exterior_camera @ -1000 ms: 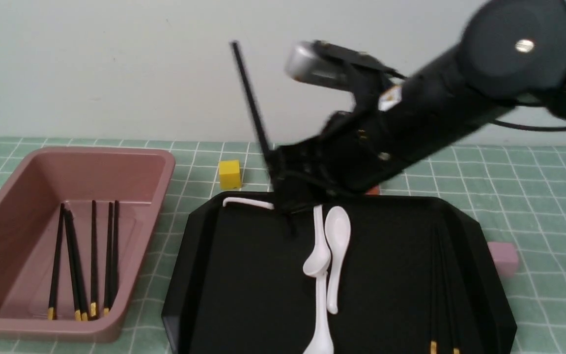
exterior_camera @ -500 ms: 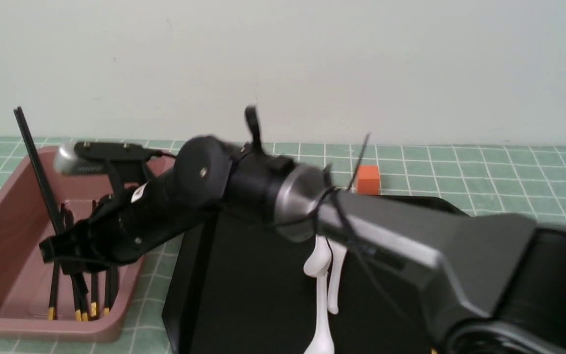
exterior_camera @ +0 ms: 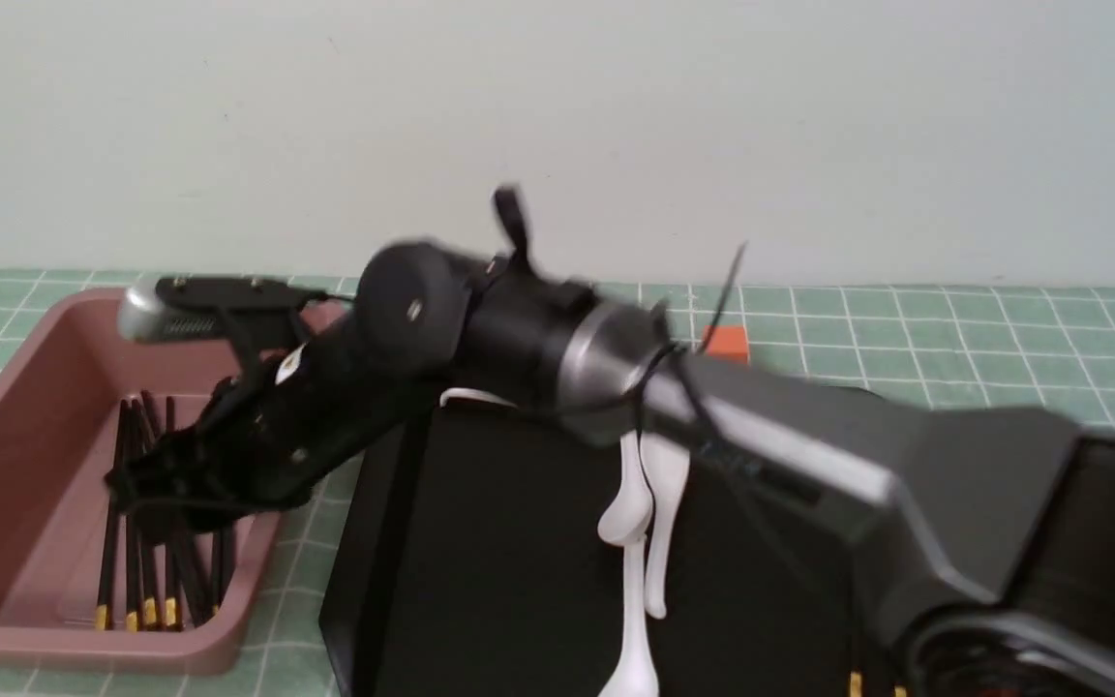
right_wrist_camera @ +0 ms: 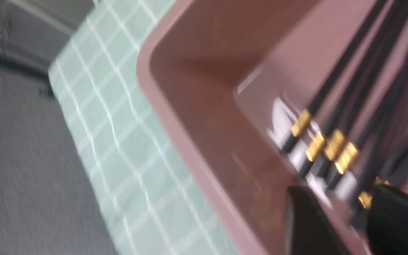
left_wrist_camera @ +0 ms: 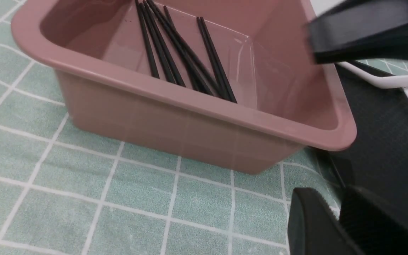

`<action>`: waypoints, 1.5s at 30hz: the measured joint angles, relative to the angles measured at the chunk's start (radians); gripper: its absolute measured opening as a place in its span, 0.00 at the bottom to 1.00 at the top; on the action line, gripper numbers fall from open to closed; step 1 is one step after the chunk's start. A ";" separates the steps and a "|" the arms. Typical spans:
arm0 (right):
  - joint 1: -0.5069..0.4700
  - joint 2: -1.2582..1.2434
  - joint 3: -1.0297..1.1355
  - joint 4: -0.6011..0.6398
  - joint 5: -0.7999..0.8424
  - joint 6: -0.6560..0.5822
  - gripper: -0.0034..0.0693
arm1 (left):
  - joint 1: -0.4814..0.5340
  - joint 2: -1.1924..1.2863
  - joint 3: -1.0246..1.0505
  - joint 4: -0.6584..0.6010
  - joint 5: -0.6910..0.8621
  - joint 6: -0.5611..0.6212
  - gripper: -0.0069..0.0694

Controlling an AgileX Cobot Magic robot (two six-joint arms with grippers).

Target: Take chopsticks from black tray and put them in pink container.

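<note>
The pink container stands at the left with several black chopsticks lying in it, their gold bands toward me. My right gripper reaches across and hangs low inside it. In the right wrist view the right gripper is open over the container's floor, with the gold-banded chopsticks just ahead and nothing held. The black tray lies at centre, and two more chopsticks' gold ends show at its near right. My left gripper is part open and empty beside the container and the tray.
Two white soup spoons lie in the middle of the tray, and a third spoon rests at its far rim. An orange cube sits behind the tray. My right arm covers much of the tray's right half.
My right arm swung left from above the tray to the pink container with a chopstick held upright. That stick now lies in the container and the jaws stand apart.
</note>
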 joint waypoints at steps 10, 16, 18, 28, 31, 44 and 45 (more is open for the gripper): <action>-0.127 -0.362 0.031 -0.293 0.393 0.011 0.03 | 0.000 0.000 0.000 0.000 0.000 0.000 0.28; -0.135 -0.639 0.171 -0.463 0.405 0.063 0.03 | 0.000 0.000 0.000 0.000 0.000 0.000 0.29; -0.135 -0.712 0.236 -0.498 0.407 0.072 0.03 | 0.000 0.000 0.000 0.000 0.000 0.000 0.29; -0.135 -1.387 0.999 -0.614 0.182 0.122 0.03 | 0.000 0.000 0.000 0.000 0.000 0.000 0.29; -0.135 -1.604 1.296 -0.617 -0.068 0.132 0.03 | 0.000 0.000 0.000 0.000 0.000 0.000 0.29; -0.135 -2.031 1.891 -0.621 -0.628 0.177 0.05 | 0.000 0.000 0.000 0.000 0.000 0.000 0.29; -0.135 -2.031 1.898 -0.621 -0.635 0.177 0.05 | 0.000 0.000 0.000 0.000 0.000 0.000 0.29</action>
